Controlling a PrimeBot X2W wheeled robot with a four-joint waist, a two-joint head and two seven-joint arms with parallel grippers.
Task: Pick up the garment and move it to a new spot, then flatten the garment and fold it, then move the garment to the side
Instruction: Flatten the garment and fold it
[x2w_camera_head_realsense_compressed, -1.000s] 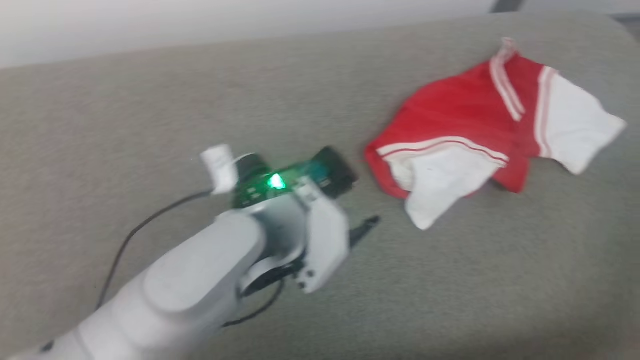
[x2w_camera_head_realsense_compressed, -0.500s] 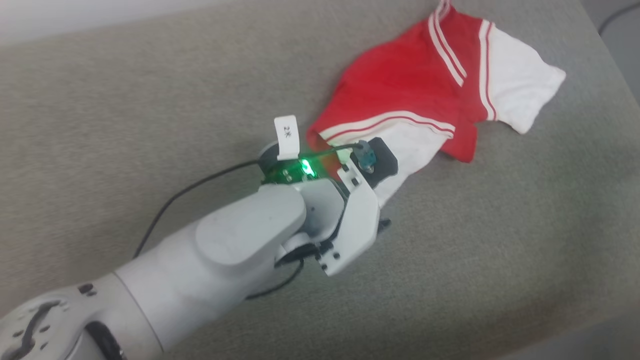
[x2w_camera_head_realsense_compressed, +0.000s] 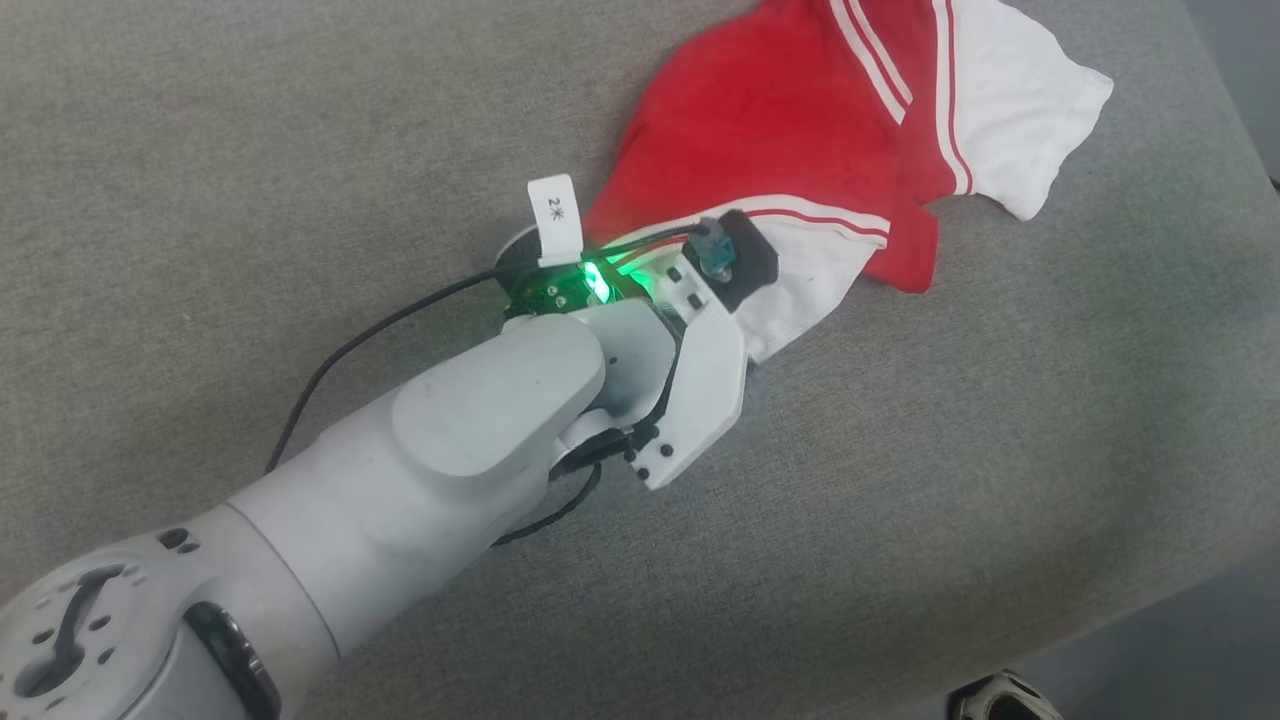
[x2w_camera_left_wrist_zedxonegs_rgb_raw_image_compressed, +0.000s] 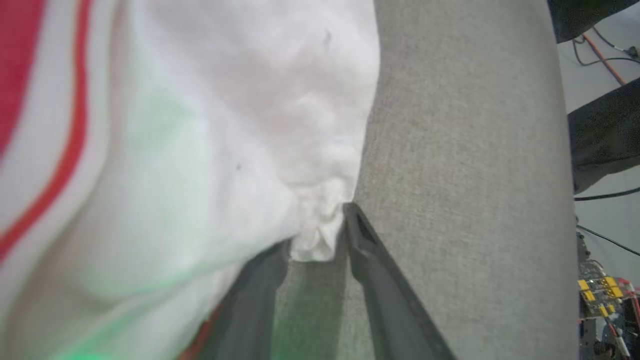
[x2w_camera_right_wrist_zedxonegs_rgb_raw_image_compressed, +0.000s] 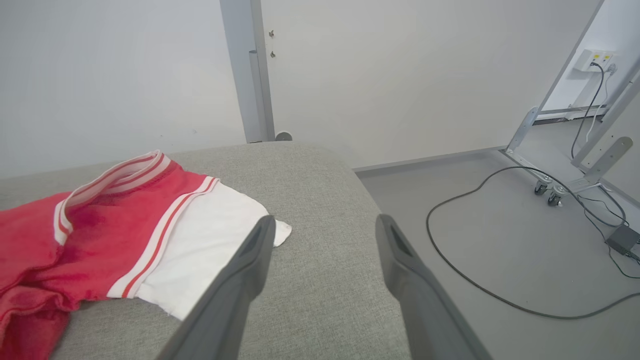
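The jersey (x2w_camera_head_realsense_compressed: 760, 110) lies crumpled on a grey cushion (x2w_camera_head_realsense_compressed: 1000, 450), with a pale wall (x2w_camera_right_wrist_zedxonegs_rgb_raw_image_compressed: 125, 65) behind it. My left gripper (x2w_camera_left_wrist_zedxonegs_rgb_raw_image_compressed: 317, 227) is at the jersey's near white corner. Its fingers stand either side of a bunched fold and touch it, but I cannot tell whether they pinch it tight. My right gripper (x2w_camera_right_wrist_zedxonegs_rgb_raw_image_compressed: 325, 220) hangs spread and empty beside the jersey's other white panel. Beyond the jersey, off the cushion, a black cable (x2w_camera_right_wrist_zedxonegs_rgb_raw_image_compressed: 475, 286) trails over grey floor (x2w_camera_right_wrist_zedxonegs_rgb_raw_image_compressed: 500, 225). A second ago my left wrist was short of the jersey; now it sits over that corner.
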